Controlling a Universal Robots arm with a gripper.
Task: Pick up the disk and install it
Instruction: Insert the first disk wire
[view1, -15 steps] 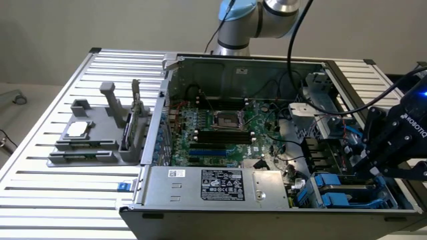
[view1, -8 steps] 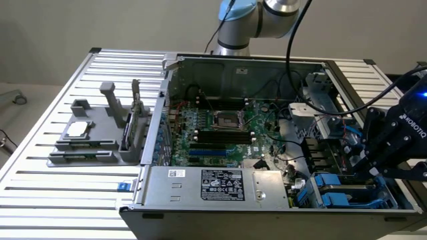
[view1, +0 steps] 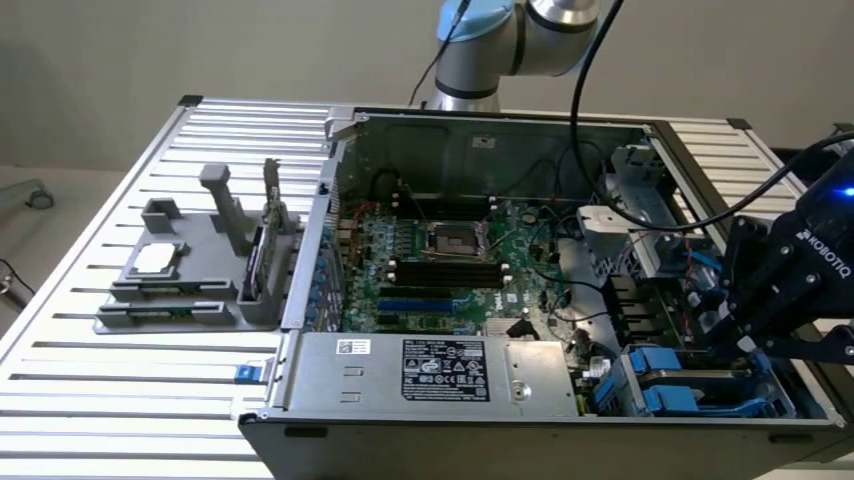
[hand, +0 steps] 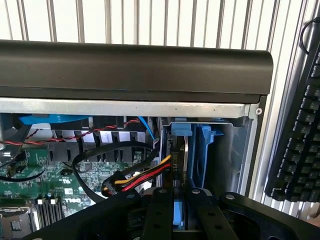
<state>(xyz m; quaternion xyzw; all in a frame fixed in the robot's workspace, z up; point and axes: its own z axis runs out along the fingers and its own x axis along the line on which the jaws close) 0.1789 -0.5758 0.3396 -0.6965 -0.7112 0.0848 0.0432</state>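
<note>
The disk (hand: 186, 150) stands on edge in the drive bay at the corner of the open computer case (hand: 135, 70), a thin silver slab framed by its bright blue carrier bracket (hand: 205, 147). My gripper (hand: 181, 200) sits right over it, and its two black fingers (hand: 161, 215) are closed on the thin disk. In the exterior view the black gripper (view1: 742, 335) hangs low inside the case's near corner on the exterior view's right, above the blue carriers (view1: 667, 385) of the bay.
A bundle of red, yellow and black cables (hand: 145, 177) runs beside the bay. The silver power supply (view1: 441, 370) and motherboard (view1: 441, 260) fill the case. A grey fixture (view1: 187, 275) stands on the slatted table (view1: 80, 380). A black keyboard (hand: 300, 135) lies outside the case.
</note>
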